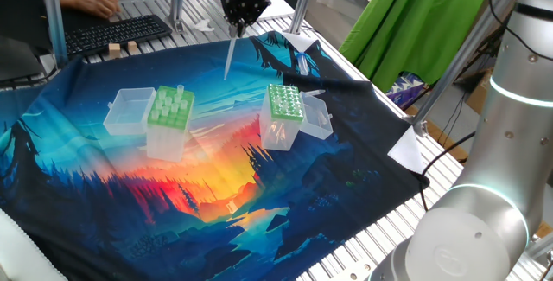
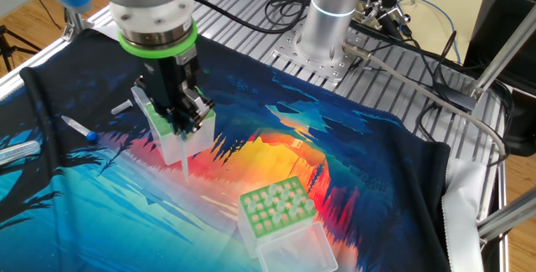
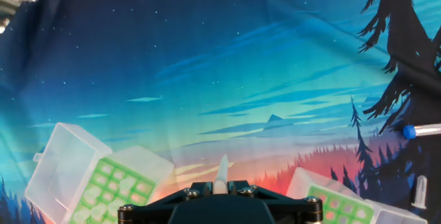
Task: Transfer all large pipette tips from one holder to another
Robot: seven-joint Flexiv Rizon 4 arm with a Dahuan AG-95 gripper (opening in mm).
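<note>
My gripper [image 1: 239, 23] hangs high over the far side of the cloth, shut on a large pipette tip [image 1: 230, 56] that points straight down. In the hand view the tip [image 3: 222, 171] pokes out between the fingers. The wide-holed light-green holder [image 1: 169, 108] stands at the left with its lid open, and several tips stick up from it. The narrower box with the darker-green dotted top [image 1: 284, 101] stands to the right. In the other fixed view the gripper [image 2: 186, 124] is in front of the narrower box [image 2: 199, 138], and the wide-holed holder [image 2: 276, 207] stands apart.
A colourful landscape cloth [image 1: 216, 177] covers the table. A blue-capped tube [image 3: 420, 131] and a small clear tube [image 3: 419, 191] lie on it at the right of the hand view. A keyboard [image 1: 117, 32] and a person's hand are at the far left. The robot base [image 2: 335, 12] stands at the near right.
</note>
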